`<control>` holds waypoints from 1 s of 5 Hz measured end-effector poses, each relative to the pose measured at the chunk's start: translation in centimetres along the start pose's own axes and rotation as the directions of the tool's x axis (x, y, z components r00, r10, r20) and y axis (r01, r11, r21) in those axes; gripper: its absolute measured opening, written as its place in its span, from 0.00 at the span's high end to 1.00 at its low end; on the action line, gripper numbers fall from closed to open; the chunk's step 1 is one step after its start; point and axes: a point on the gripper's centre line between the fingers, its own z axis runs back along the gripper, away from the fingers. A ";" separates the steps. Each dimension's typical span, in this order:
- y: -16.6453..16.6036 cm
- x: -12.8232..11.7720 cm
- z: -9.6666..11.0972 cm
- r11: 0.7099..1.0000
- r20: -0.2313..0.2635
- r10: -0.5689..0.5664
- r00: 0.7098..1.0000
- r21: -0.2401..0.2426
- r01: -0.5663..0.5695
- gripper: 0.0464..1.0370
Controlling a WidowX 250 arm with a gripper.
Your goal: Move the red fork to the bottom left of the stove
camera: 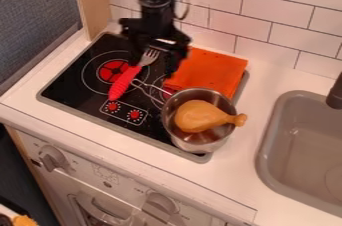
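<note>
The red fork is lying slantwise across the stove, its handle pointing toward the front left and its tines toward the back. From the left, a wooden post is standing at the back edge of the white counter. Beside it the black stove is showing a round burner with a red centre; the fork's handle is crossing the burner's right side and ending near two small red knobs. Over the tines the gripper is hanging down, its fingers standing apart on either side of them. Next, an orange cloth is covering the back right of the stove. In front, a metal pot is sitting with its wire handle pointing toward the fork, and a toy drumstick is resting inside, its narrow end jutting over the right rim. Farthest right, a grey sink is lying below a dark faucet.
</note>
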 end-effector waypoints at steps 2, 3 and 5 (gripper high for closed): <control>2.5 -0.1 -2.1 0.999 -0.014 0.027 1.000 0.019 -0.026 0.04; 3.9 -0.4 -3.0 0.999 -0.031 0.051 0.998 0.016 -0.051 0.04; 4.2 0.1 -5.0 0.998 -0.056 0.059 0.997 -0.013 -0.060 0.09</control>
